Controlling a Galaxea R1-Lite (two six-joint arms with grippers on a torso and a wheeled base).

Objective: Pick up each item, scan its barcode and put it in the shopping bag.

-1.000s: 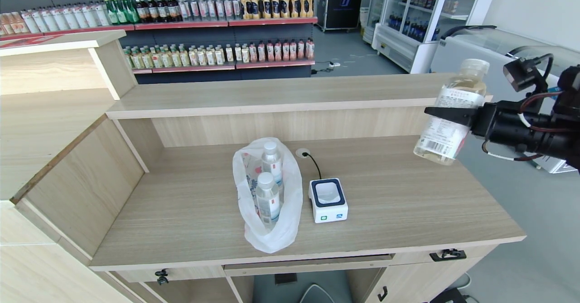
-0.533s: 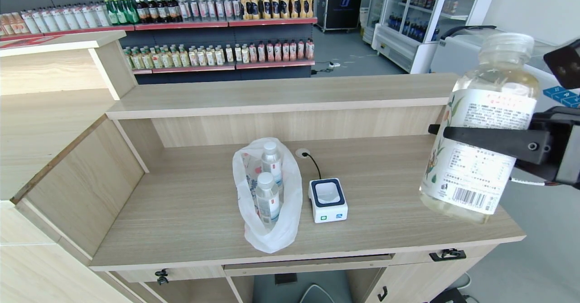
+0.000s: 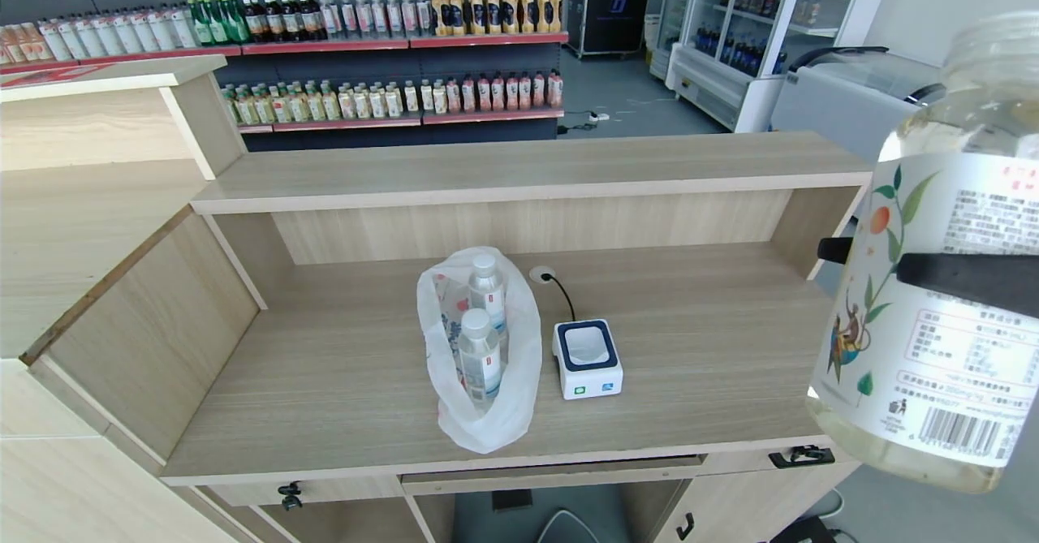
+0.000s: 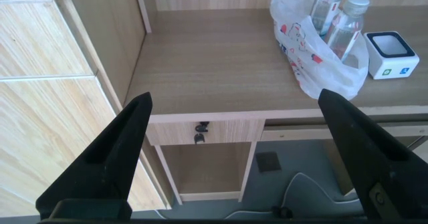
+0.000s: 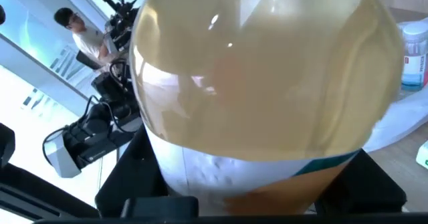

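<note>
A large bottle of pale yellow drink (image 3: pixel 941 283) with a white label and barcode hangs high at the right, close to the head camera. My right gripper (image 3: pixel 958 279) is shut on the bottle (image 5: pixel 261 83), a black finger (image 3: pixel 966 277) crossing its label. On the counter lies a white shopping bag (image 3: pixel 479 348) holding two clear bottles (image 3: pixel 480 356). The white barcode scanner (image 3: pixel 587 358) stands just right of the bag. My left gripper (image 4: pixel 234 150) is open, held off the counter's front left, with the bag (image 4: pixel 314 47) and scanner (image 4: pixel 393 53) beyond it.
The wooden counter (image 3: pixel 730 348) has a raised back ledge and a left side wall. A cable runs from the scanner to a hole in the counter (image 3: pixel 541 272). Drawer handles (image 3: pixel 802 455) sit under the front edge. Drink shelves and fridges stand behind.
The right gripper has carried the bottle up and towards the head camera, so it looms much larger at the right edge. Bag, scanner and left arm unchanged.
</note>
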